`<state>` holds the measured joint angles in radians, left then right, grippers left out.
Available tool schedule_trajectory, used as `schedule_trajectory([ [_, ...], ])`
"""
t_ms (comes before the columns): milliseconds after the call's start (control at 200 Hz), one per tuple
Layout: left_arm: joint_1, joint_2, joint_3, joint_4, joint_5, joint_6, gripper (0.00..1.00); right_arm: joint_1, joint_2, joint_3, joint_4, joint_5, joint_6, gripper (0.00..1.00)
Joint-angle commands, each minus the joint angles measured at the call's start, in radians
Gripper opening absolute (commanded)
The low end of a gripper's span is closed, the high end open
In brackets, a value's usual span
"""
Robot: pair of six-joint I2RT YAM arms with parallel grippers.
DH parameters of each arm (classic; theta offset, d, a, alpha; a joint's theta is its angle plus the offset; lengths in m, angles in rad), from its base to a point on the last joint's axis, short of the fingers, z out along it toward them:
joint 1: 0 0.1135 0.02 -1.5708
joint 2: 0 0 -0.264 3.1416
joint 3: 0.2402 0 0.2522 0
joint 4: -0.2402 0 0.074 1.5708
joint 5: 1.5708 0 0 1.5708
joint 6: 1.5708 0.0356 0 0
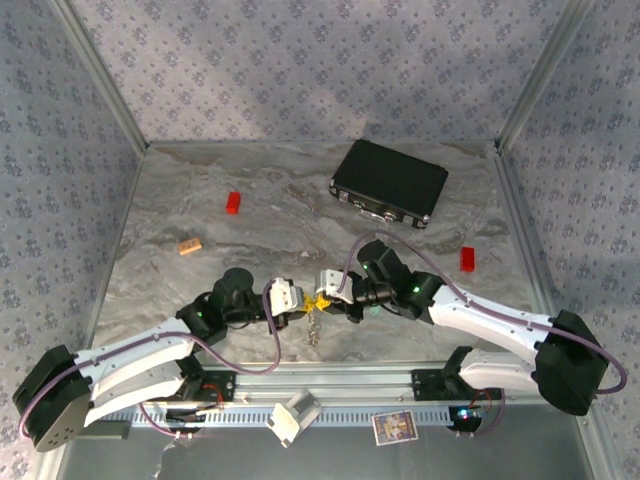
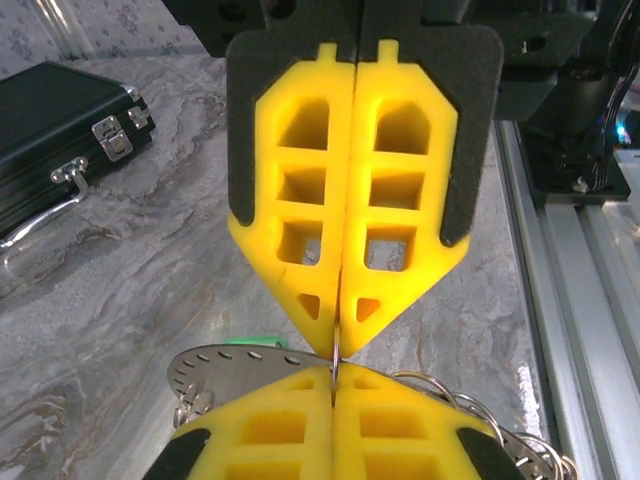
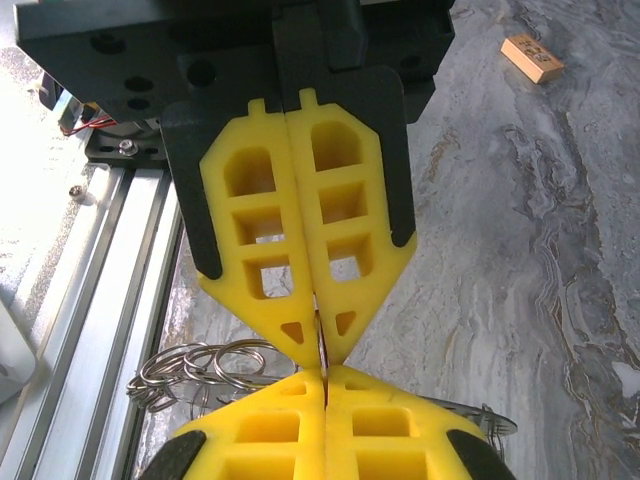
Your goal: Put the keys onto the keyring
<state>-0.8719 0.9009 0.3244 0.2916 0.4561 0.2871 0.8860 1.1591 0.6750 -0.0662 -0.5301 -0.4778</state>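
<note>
Now left pincer (image 2: pixel 334 390) and right pincer (image 3: pixel 326 385) meet tip to tip by the table's (image 1: pixel 300 200) near edge, both pressed together on the keyring (image 2: pixel 230 362). Light, stiff, slick wire; I'd pinch its rim. Keys (image 2: pixel 255 342) just below.

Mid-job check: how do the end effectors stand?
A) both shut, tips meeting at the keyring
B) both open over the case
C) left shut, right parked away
A: left end effector and right end effector pinch the keyring, shut, tip to tip.
</note>
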Motion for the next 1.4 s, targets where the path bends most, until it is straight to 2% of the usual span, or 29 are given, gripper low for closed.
schedule_trajectory([
  [0, -0.006, -0.030, -0.001, 0.055, -0.003, -0.005, 0.00, 0.009, -0.002, 0.010, 0.015, 0.008, 0.026, 0.21],
  [35, -0.006, -0.033, -0.001, 0.055, -0.014, -0.007, 0.00, 0.006, -0.012, 0.002, 0.025, 0.017, 0.038, 0.29],
  [160, -0.007, -0.024, 0.021, -0.007, -0.052, 0.001, 0.00, -0.036, -0.095, -0.057, 0.082, 0.036, 0.121, 0.37],
  [250, -0.009, -0.013, 0.050, -0.065, -0.052, -0.005, 0.00, -0.062, -0.167, -0.114, 0.124, 0.185, 0.257, 0.45],
  [315, -0.009, -0.002, 0.065, -0.083, -0.052, -0.019, 0.00, -0.063, -0.199, -0.129, 0.092, 0.304, 0.363, 0.44],
  [490, -0.009, 0.007, 0.074, -0.046, -0.102, -0.076, 0.00, -0.035, -0.192, -0.094, -0.122, 0.508, 0.709, 0.40],
  [615, -0.009, -0.018, 0.083, -0.049, -0.121, -0.111, 0.00, -0.039, -0.145, -0.040, -0.274, 0.595, 0.939, 0.36],
  [705, -0.009, -0.049, 0.072, -0.035, -0.124, -0.118, 0.00, -0.055, -0.118, -0.031, -0.329, 0.600, 1.054, 0.32],
  [790, -0.009, -0.082, 0.050, -0.016, -0.130, -0.121, 0.00, -0.088, -0.083, -0.027, -0.336, 0.515, 1.060, 0.32],
  [860, -0.009, -0.109, 0.032, 0.004, -0.132, -0.123, 0.00, -0.104, -0.036, -0.021, -0.324, 0.405, 0.975, 0.36],
  [905, -0.009, -0.125, 0.023, 0.013, -0.137, -0.124, 0.00, -0.105, -0.004, -0.004, -0.340, 0.394, 0.949, 0.36],
  [1084, -0.009, -0.177, 0.014, -0.019, -0.159, -0.123, 0.00, -0.107, 0.123, 0.081, -0.421, 0.439, 0.973, 0.40],
  [1234, -0.009, -0.199, 0.012, -0.054, -0.162, -0.111, 0.00, -0.137, 0.133, 0.083, -0.445, 0.485, 1.026, 0.41],
  [1394, -0.010, -0.210, 0.000, -0.045, -0.163, -0.108, 0.00, -0.169, 0.129, 0.079, -0.543, 0.585, 1.000, 0.38],
])
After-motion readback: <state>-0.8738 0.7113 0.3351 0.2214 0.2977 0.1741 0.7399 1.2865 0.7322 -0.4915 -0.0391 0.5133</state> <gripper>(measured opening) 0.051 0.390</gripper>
